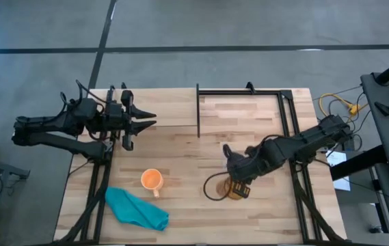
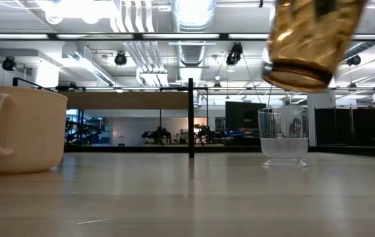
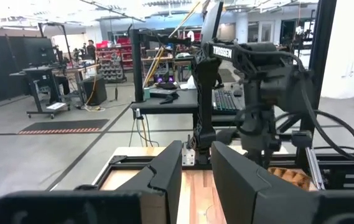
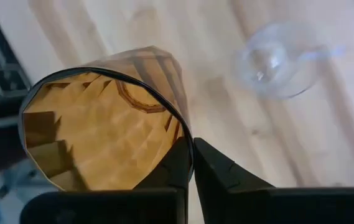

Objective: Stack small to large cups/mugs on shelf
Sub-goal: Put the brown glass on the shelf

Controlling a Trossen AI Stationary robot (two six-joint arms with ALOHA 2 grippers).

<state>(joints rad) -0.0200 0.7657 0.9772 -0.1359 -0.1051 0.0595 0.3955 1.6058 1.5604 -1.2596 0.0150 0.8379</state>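
My right gripper (image 1: 238,186) is over the table's near right part, shut on the amber tumbler (image 2: 311,41), which hangs tilted above the table. The tiny clear glass cup (image 2: 284,136) stands on its base just below and beyond it, and it also shows in the right wrist view (image 4: 277,59). The orange mug (image 1: 152,180) stands upright left of centre, with its handle toward the near edge. The shelf (image 1: 243,109) lies in the far left part. My left gripper (image 1: 145,120) is open and hovers at the far left. My right gripper pinches the tumbler's wall at its rim (image 4: 188,135), with one finger inside the mouth and one outside. The tumbler is lifted clear of the table and tilted, its open mouth facing the wrist camera and its base (image 2: 299,78) pointing down.
A crumpled teal cloth (image 1: 136,209) lies at the near left, beside the mug. Black metal rods (image 1: 198,113) stand around the shelf area. Bare boards lie between the mug and the clear cup.
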